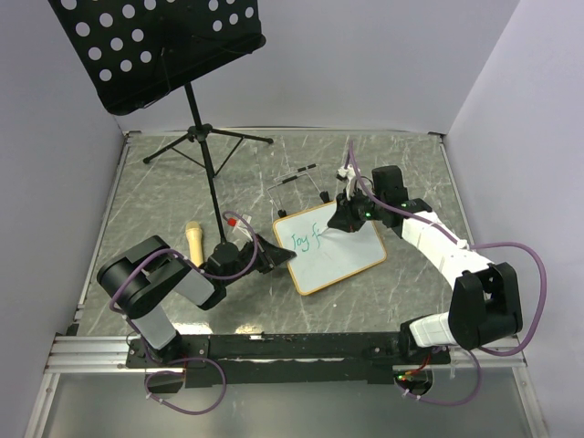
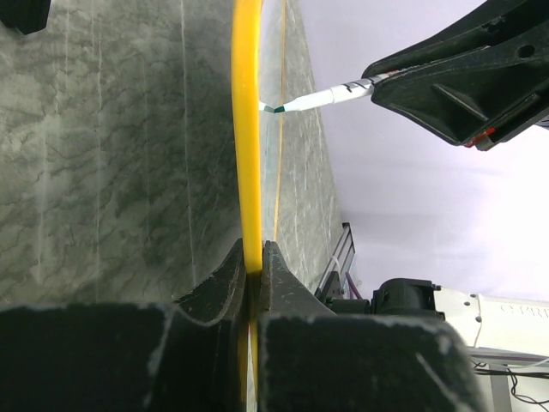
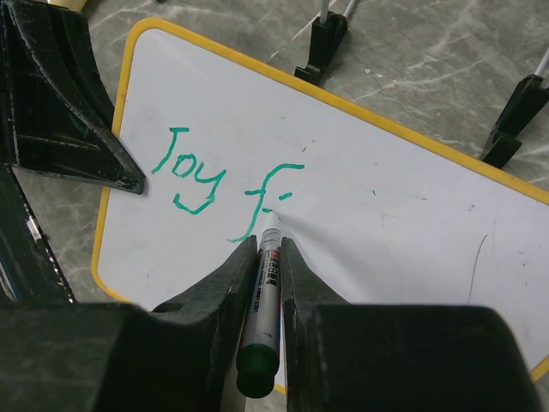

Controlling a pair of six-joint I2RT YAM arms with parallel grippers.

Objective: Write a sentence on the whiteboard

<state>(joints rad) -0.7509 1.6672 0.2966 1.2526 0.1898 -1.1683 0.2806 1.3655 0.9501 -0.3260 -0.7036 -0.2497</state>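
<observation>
The whiteboard (image 1: 342,248) stands tilted mid-table, white with a tan-yellow frame, and bears green writing "Joy f". My left gripper (image 1: 274,255) is shut on its left edge; the left wrist view shows the frame (image 2: 247,129) edge-on between the fingers. My right gripper (image 1: 339,219) is shut on a green marker (image 3: 267,275), its tip touching the whiteboard (image 3: 386,197) just right of the "f". The marker tip also shows in the left wrist view (image 2: 296,105).
A black perforated music stand (image 1: 160,46) stands at the back left on a tripod (image 1: 205,141). A tan cylinder (image 1: 194,242) lies by the left arm. A wire easel (image 1: 301,182) sits behind the board. Grey walls close in on all sides.
</observation>
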